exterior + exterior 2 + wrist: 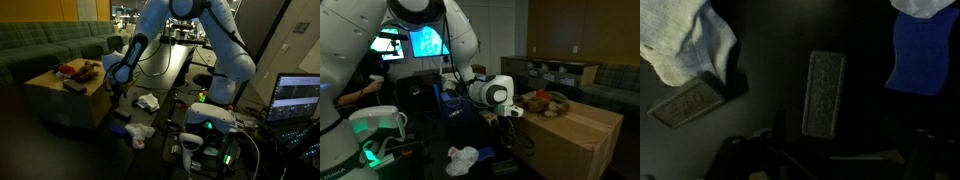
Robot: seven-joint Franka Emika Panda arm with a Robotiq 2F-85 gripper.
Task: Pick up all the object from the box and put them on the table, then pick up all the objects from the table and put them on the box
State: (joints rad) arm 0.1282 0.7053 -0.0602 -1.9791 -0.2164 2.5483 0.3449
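Note:
The tan box (62,100) (575,135) carries a red item (70,69), brown items (548,102) and a dark block (75,85) on its top. My gripper (117,90) (506,120) hangs low over the black table (175,75), beside the box. In the wrist view a grey textured block (824,93) lies flat on the table just ahead of the gripper (825,150). The dark fingers stand wide apart, open, with nothing between them. A white cloth (685,40) partly covers a second grey block (688,103). A blue cloth (920,50) lies at the upper right.
White cloths (148,101) (138,130) (463,158) lie on the table near the robot base (205,122). A laptop (297,100) stands at the table's end, cables run along the top. A green sofa (50,45) is behind the box.

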